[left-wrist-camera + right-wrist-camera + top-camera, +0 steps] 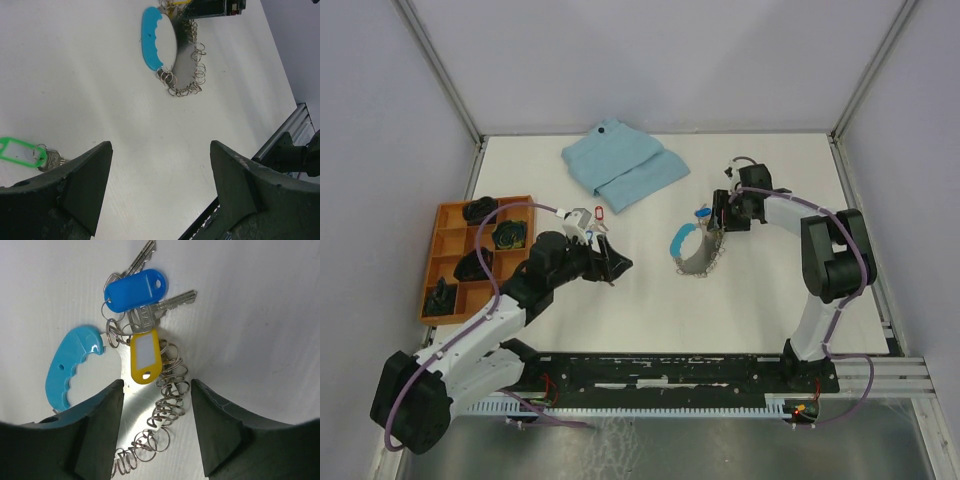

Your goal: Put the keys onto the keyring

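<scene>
The keyring [692, 252] lies right of centre, a loop of metal rings [167, 410] with a light-blue strap [70, 365] and a yellow tag [145, 357]. A blue-tagged key [135, 289] and another silver key [160, 307] lie at the keyring's top end. My right gripper [157, 390] is open and low over the chain, one jaw on each side with gaps. The green-tagged key [20, 151] lies on the table just left of my open, empty left gripper [160, 150]. A red-tagged key [599, 213] rests beside the left wrist. The left wrist view also has the keyring [185, 82] far ahead.
An orange compartment tray [445, 215] with dark objects sits at the left edge. A folded light-blue cloth [620, 165] lies at the back centre. Grey walls and frame posts enclose the table, and a black rail [670, 365] runs along the near edge.
</scene>
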